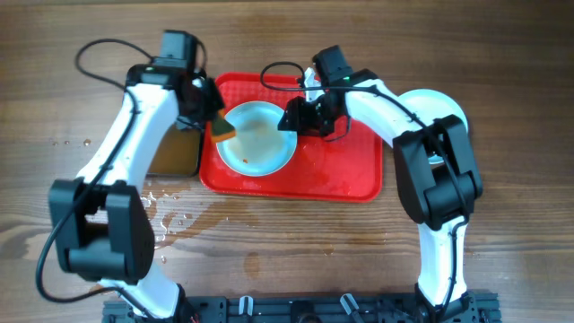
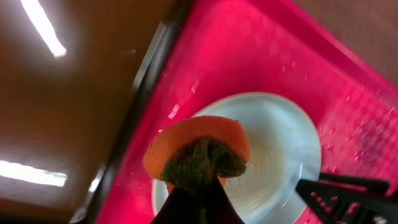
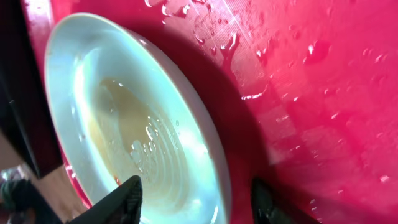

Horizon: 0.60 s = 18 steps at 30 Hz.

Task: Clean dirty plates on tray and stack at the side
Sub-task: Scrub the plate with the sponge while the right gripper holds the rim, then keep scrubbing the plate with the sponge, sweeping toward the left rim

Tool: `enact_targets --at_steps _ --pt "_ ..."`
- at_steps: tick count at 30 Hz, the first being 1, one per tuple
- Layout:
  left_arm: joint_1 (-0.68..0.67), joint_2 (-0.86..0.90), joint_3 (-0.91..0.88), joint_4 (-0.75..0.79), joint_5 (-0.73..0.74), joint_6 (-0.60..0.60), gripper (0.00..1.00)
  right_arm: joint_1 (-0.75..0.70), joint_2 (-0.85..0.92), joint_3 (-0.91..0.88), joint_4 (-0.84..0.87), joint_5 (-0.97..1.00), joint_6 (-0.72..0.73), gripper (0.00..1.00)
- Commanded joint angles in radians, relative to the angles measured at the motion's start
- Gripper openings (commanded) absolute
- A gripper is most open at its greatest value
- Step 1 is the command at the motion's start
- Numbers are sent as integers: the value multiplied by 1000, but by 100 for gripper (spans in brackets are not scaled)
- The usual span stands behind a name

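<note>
One tray (image 1: 354,179) held one dirty plate (image 1: 257,139); a second plate (image 1: 446,101) was half hidden; the left gripper (image 1: 215,123) pinched one sponge (image 1: 223,131), the right gripper (image 3: 199,200) stood spread.

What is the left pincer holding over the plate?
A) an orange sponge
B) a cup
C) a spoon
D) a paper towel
A: the left pincer is pinched shut on an orange sponge with a green scrubby side, held over the plate on the red tray.
</note>
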Motion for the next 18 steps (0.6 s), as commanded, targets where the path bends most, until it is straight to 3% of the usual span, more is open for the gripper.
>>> enact_targets --at_steps 1,3,4,6,13,18 --pt "35 -37 -2 -2 17 32 4 64 23 -9 -36 221 140 43" --pt "39 -38 -2 3 18 31 4 77 23 -9 -42 256 162 29" --pt "39 -37 -2 7 18 32 4 82 23 -9 -50 286 190 15" --pt "39 -37 -2 6 17 32 4 82 23 -9 -61 310 220 8" --pt "14 -16 -5 10 10 31 4 -11 22 17 -73 309 245 5" --pt "-56 45 -100 209 -25 -62 4 -27 22 19 -86 323 244 4"
